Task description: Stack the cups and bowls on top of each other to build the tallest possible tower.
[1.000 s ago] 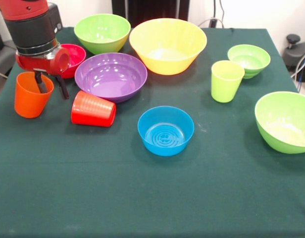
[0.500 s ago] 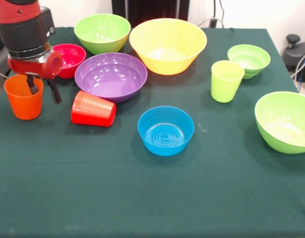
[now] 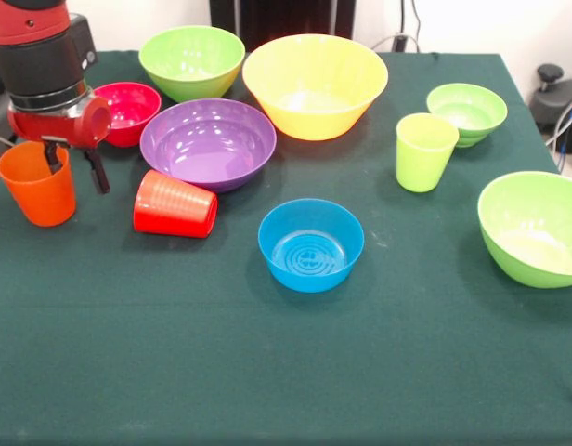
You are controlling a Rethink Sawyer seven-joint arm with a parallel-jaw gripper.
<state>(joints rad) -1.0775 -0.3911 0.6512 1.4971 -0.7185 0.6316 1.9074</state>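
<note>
My gripper [image 3: 79,181] is at the table's left side, open, with one finger inside the upright orange cup [image 3: 31,200] and the other outside its right wall. The red cup [image 3: 175,206] lies on its side just right of it. The lime green cup [image 3: 423,153] stands upright at the right. The bowls stand apart and upright: yellow [image 3: 314,88], purple [image 3: 207,144], blue [image 3: 311,246], small magenta [image 3: 128,107] partly behind my gripper, and lime green ones at the back left [image 3: 191,60], back right [image 3: 467,111] and right edge [image 3: 535,228]. Nothing is stacked.
The dark green tablecloth [image 3: 267,372] covers the table. The orange cup stands close to the table's left edge. The red cup and purple bowl sit close to my gripper on its right.
My gripper has moved left, and the orange cup has moved left with it towards the table's edge. The finger spacing looks unchanged. Nothing else has moved.
</note>
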